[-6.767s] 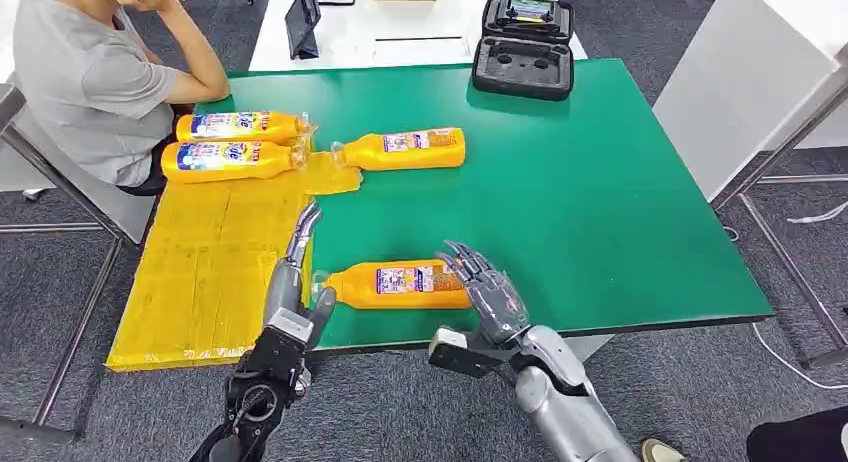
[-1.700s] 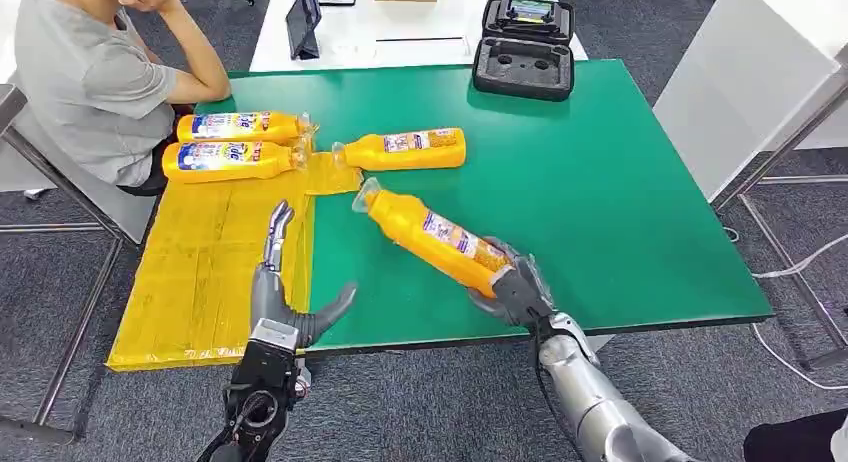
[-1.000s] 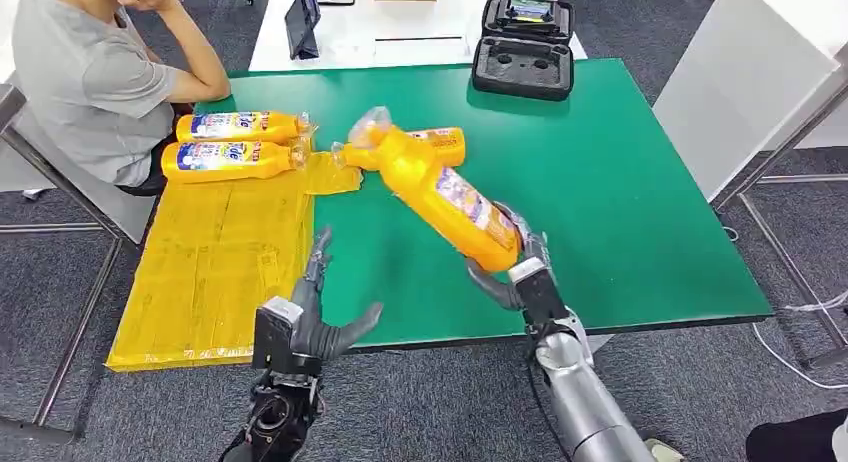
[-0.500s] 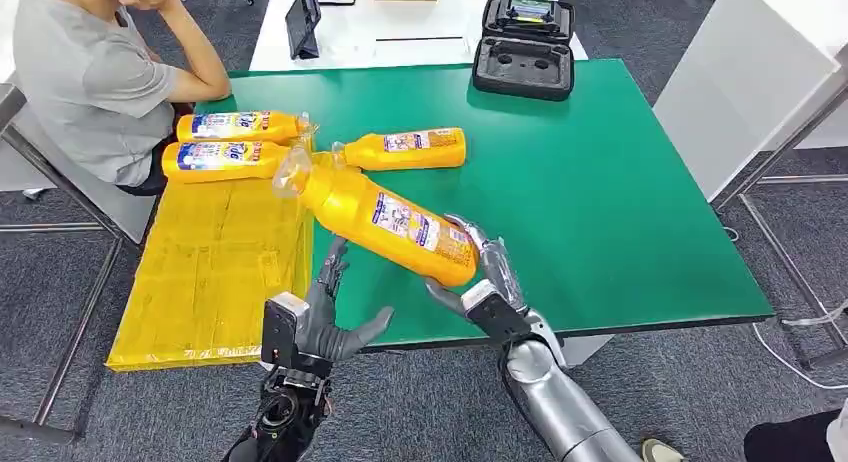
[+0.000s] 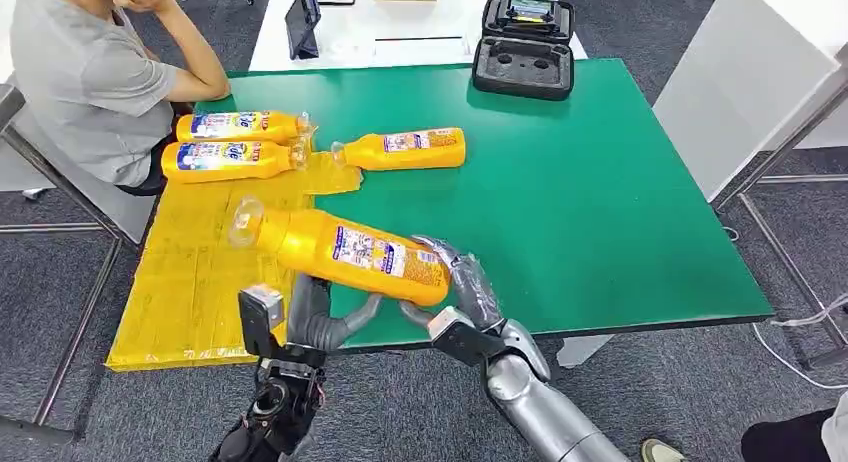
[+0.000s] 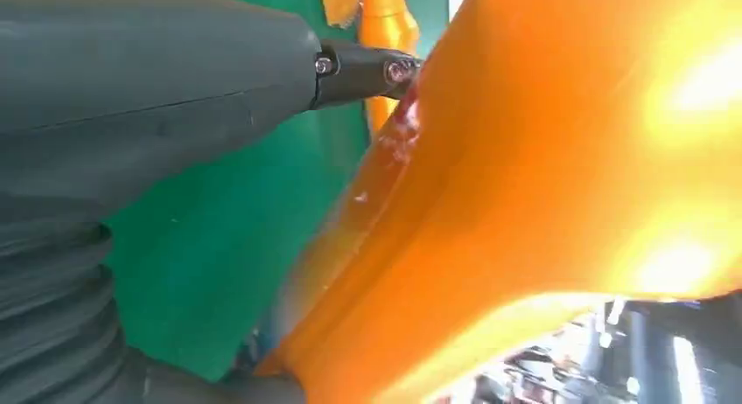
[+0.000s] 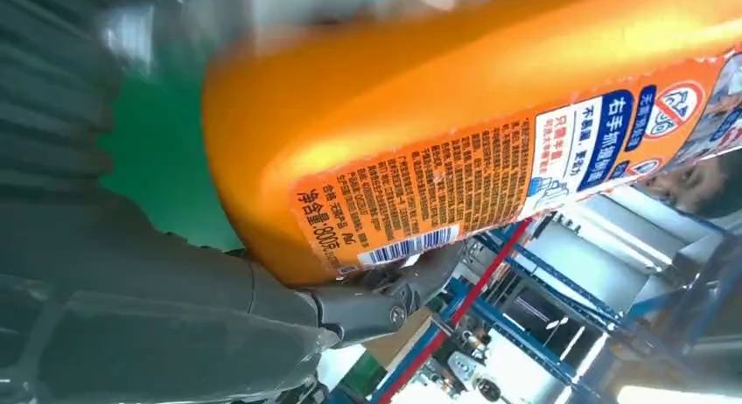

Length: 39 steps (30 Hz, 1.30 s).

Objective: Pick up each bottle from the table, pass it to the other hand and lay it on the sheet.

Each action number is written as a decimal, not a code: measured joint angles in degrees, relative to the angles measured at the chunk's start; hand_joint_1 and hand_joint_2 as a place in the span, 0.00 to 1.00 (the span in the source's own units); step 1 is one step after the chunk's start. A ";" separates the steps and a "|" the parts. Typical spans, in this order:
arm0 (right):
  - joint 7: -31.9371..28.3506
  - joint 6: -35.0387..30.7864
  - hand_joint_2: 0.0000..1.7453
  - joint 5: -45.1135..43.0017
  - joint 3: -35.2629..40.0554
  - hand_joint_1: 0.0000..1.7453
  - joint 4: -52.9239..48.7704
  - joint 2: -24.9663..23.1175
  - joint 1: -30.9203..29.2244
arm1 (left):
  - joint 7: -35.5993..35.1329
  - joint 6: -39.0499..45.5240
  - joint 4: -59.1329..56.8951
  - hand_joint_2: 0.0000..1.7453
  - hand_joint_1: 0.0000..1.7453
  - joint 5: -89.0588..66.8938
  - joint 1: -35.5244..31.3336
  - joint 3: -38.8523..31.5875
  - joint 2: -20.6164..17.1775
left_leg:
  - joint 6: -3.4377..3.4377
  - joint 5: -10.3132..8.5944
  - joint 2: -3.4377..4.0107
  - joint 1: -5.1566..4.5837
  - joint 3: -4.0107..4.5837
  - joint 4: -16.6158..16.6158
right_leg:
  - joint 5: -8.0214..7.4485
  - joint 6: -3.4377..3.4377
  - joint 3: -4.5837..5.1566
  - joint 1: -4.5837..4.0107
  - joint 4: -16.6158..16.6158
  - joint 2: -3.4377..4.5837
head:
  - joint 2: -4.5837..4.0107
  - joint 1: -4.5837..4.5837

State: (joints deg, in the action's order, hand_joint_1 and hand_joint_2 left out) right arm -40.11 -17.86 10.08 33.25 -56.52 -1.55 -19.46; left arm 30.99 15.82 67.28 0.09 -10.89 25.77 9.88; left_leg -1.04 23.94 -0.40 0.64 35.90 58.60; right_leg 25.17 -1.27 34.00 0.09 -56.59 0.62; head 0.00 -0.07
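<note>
- The green table (image 5: 600, 202) carries the yellow sheet (image 5: 200, 272) at its left side, where two bottles (image 5: 235, 142) already lie; a third bottle (image 5: 400, 149) lies just beside the sheet.
- The held bottle (image 5: 345, 254) hangs above the table edge, its cap toward the sheet, ready for the handover.
- The right hand (image 5: 455, 297) grasps its base.
- The left hand (image 5: 315, 317) is under its middle with fingers apart; I cannot tell if it grips.

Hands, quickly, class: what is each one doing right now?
Right hand: holds the orange bottle by its base.
Left hand: under the bottle, thumb touching; grip cannot be told.
</note>
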 measured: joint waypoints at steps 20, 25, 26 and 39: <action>0.00 -3.28 1.00 -0.44 2.95 1.00 2.93 0.02 -1.36 | -2.71 -6.93 2.21 1.00 0.00 8.92 -1.49 -1.57 -0.17 | 0.00 0.00 0.00 0.00 0.00 0.00 | 0.00 0.00 0.00 0.00 0.00 0.00 | 0.00 0.00; -0.02 -3.52 1.00 -0.96 2.95 1.00 3.17 0.11 -1.50 | -2.93 -9.42 2.56 1.00 0.00 10.38 -1.49 -1.60 -0.26 | 0.00 -0.01 0.00 -0.01 0.00 0.00 | 0.00 0.00 0.00 0.01 0.00 0.00 | 0.00 0.00; -0.02 -3.52 1.00 -1.07 2.95 1.00 3.17 0.15 -1.59 | -3.21 -10.58 2.71 1.00 0.00 11.35 -1.50 -1.60 -0.31 | 0.00 -0.01 0.00 -0.01 0.00 0.00 | 0.00 0.00 0.00 0.01 0.00 0.00 | 0.00 0.00; -0.13 6.41 1.00 -8.79 -0.29 1.00 1.18 0.15 -0.18 | -4.33 -19.98 3.96 1.00 0.00 15.93 -1.66 -1.44 -0.98 | 0.00 0.00 0.01 -0.01 0.00 0.00 | 0.00 0.00 0.01 0.00 0.00 0.00 | 0.00 0.00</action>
State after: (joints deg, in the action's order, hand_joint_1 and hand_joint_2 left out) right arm -40.24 -11.45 1.29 32.96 -55.34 -1.40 -19.63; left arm 26.67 -4.15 71.23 16.02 -12.55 24.33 8.90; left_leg -1.04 23.94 -0.40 0.63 35.90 58.60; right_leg 25.17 -1.27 34.01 0.09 -56.59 0.62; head 0.00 -0.07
